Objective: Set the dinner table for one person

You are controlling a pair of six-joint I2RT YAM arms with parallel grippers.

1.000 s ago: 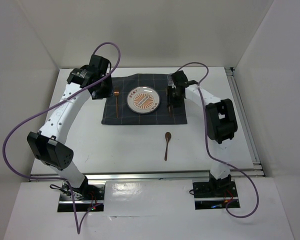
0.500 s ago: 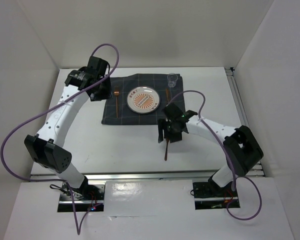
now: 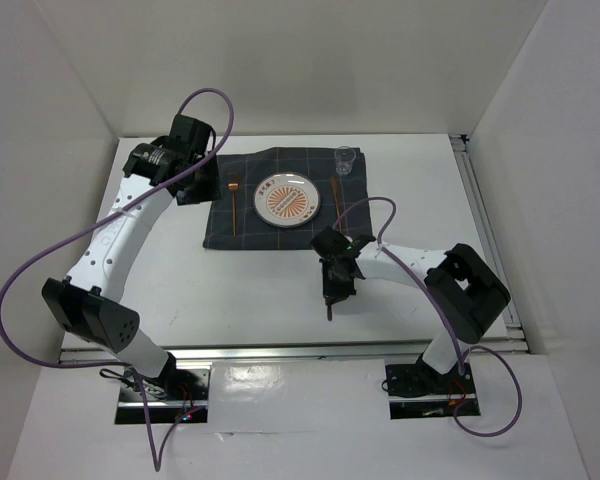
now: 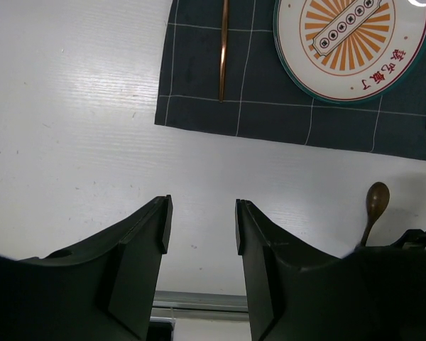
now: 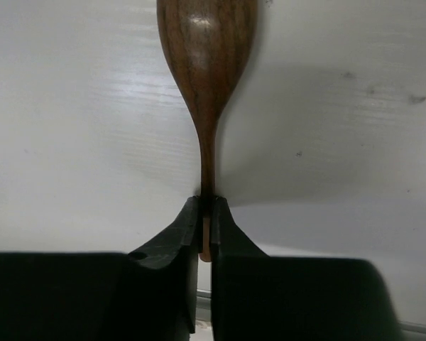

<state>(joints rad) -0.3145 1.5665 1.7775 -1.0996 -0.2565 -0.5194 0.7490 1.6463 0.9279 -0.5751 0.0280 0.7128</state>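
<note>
White dinner table (image 3: 240, 290) across the middle of the overhead frame, with a dark checked cloth (image 3: 220, 228) at its upper centre. On the cloth: patterned plate (image 3: 287, 199), copper utensil (image 3: 234, 205) left of it, clear glass (image 3: 346, 160) at the upper right corner. Right pincer (image 5: 206, 207) below the cloth, low over bare table, closed on the thin neck of a wooden spoon (image 5: 206, 42). Left pincer (image 4: 201, 213) at upper left, jaws apart, holding nothing.
</note>
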